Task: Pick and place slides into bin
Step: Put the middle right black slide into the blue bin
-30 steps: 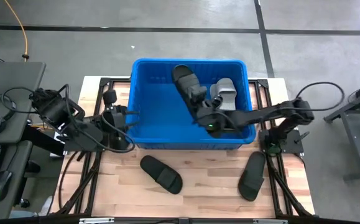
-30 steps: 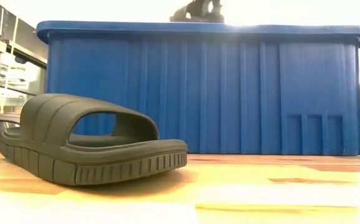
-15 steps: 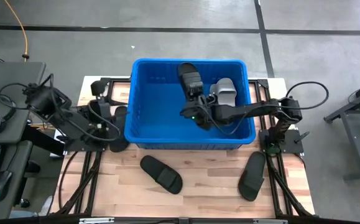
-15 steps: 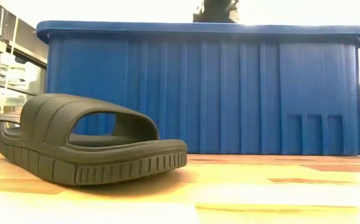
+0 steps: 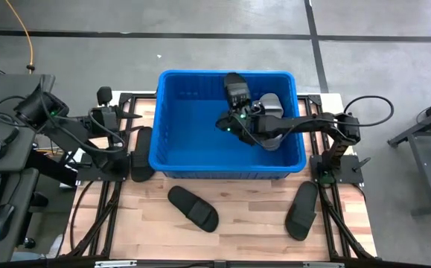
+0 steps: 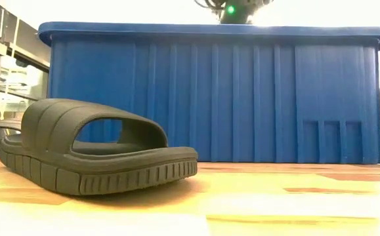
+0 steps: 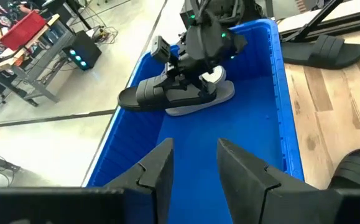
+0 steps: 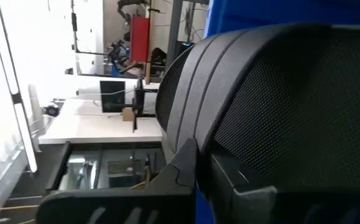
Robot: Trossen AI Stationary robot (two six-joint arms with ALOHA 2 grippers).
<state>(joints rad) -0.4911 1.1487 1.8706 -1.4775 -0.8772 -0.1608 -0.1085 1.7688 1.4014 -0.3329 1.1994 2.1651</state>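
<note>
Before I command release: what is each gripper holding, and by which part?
The right gripper is shut on a black slide, gripping its strap, over the blue bin. The left gripper holds nothing.

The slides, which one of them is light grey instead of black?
The light grey slide lying inside the blue bin, by its right wall. The black slide held in the right gripper and those on the table are all black.

The right gripper (image 5: 237, 110) holds a black slide (image 5: 235, 88) over the far side of the blue bin (image 5: 172, 152), beside a grey slide (image 5: 269, 108). Two black slides (image 5: 193, 208) (image 5: 301, 211) lie on the table (image 5: 252, 223) (near edge). The left gripper (image 5: 129, 119) waits left of the bin.
</note>
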